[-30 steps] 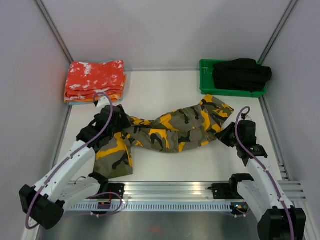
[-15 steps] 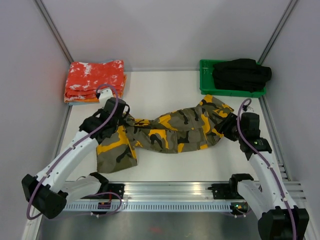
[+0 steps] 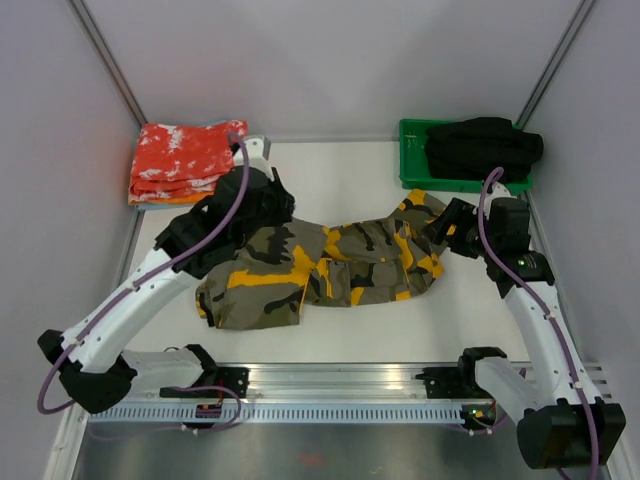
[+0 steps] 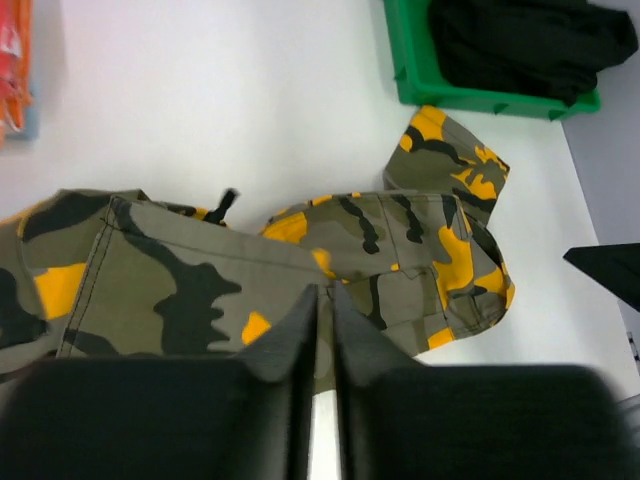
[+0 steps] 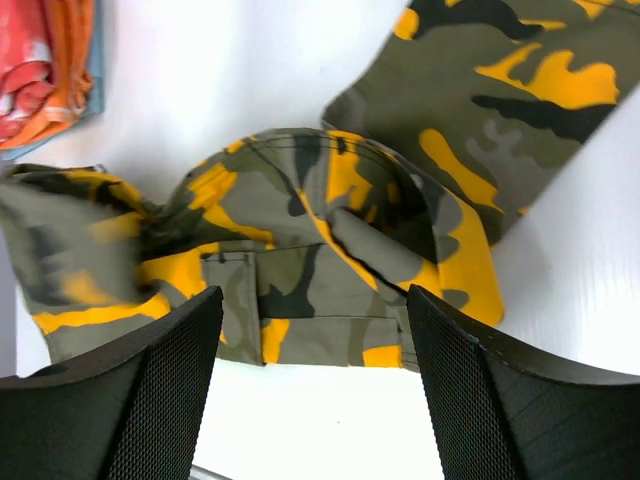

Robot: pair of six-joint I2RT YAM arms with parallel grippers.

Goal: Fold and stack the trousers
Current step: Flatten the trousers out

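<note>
The camouflage trousers (image 3: 340, 260) lie crumpled across the middle of the white table, olive, black and yellow-orange. My left gripper (image 3: 272, 212) hangs above their left part. In the left wrist view its fingers (image 4: 322, 292) stand almost together, pinching a fold of the trousers (image 4: 200, 280) at the tips. My right gripper (image 3: 442, 228) hovers over the right end of the trousers. In the right wrist view its jaws (image 5: 315, 300) stand wide open with nothing between them, the trousers (image 5: 330, 230) lying below and beyond.
Folded red-orange speckled cloths (image 3: 190, 160) sit at the back left corner. A green tray (image 3: 412, 170) at the back right holds a black garment (image 3: 483, 147). Grey walls close the sides and back. A metal rail (image 3: 340, 385) runs along the near edge.
My left gripper shut on the trousers and moved back and to the right, dragging the left leg with it. My right gripper opened and drew back toward the tray.
</note>
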